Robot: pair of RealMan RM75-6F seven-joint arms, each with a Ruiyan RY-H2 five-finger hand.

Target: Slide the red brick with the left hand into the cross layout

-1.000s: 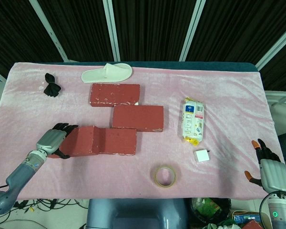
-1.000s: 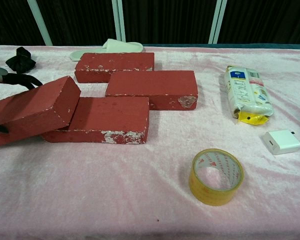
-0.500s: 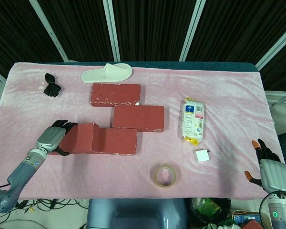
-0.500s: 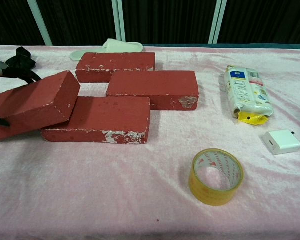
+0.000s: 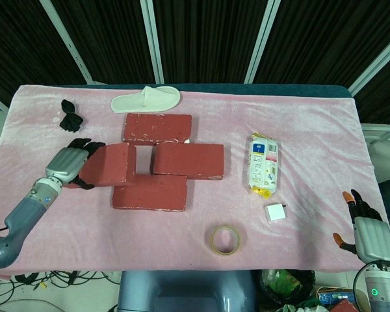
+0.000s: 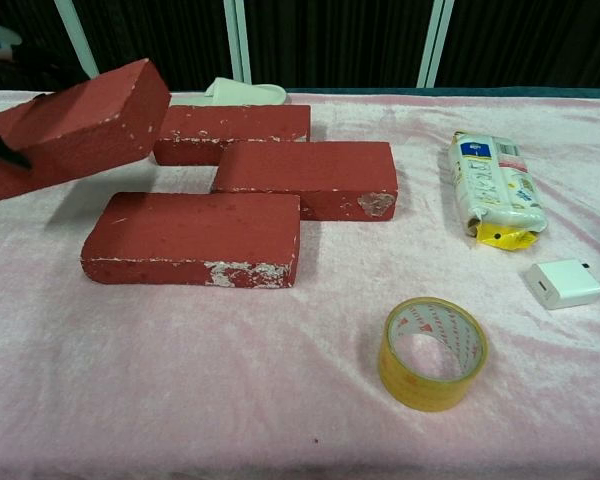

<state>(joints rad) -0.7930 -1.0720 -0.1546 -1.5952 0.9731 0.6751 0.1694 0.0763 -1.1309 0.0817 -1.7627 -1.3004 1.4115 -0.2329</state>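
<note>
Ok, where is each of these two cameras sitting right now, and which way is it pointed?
Head view: high at the near table edge, looking steeply down on the whole pink cloth; shows the left hand gripping the red brick, with its forearm, and the right hand, open, at the lower right corner.
Chest view: low at the near edge, looking level across the table; only dark fingertips on the raised brick and a bit of the hand's pale casing show.
Both share the three lying bricks, tape roll, white box, wipes pack and slipper.

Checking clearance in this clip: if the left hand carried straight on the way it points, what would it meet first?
Likely the middle brick. The left hand points rightward holding the red brick; height is unclear, so the lifted brick might pass over it.
</note>
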